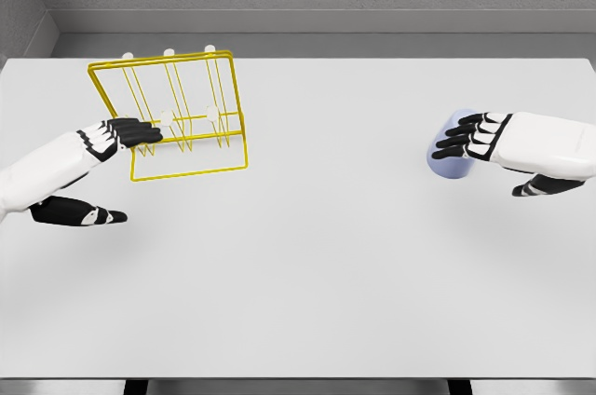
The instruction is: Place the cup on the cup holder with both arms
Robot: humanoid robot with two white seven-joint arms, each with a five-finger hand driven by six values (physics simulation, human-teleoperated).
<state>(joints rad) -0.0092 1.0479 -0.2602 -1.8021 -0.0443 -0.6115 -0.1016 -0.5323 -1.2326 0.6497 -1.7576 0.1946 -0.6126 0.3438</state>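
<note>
Left hand [110,139], entering from 8 o'clock: fingers extended, dark fingertips [144,132] reaching into the lower wires of the yellow cup holder [177,115]. Thumb held low and apart, pointing toward 3 o'clock. Whether the fingers actually pinch a wire or only press against the rack: cannot tell, wires too thin and overlapped by the fingers. Forearm cut off by the left frame edge.

Cup holder at 10 o'clock on the white table [307,265], tilted, its upright grid leaning back toward 12 o'clock, flat base frame lying at the 6 o'clock side. White-tipped pegs along the grid, small and hard to count.

Right hand [489,139], entering from 3 o'clock: fingers laid flat over the top of the pale lavender cup [447,160], thumb dropped below toward 5 o'clock, clear of the cup. Fingers touching the cup but not wrapped around it; no closed grasp visible. Wrist and forearm cut off by the right frame edge.

Cup standing on the table at 3 o'clock, well apart from the cup holder. Right part of the cup hidden under the hand; opening not visible, orientation of rim unclear.

Grey wall beyond the table's far edge at 12 o'clock.
</note>
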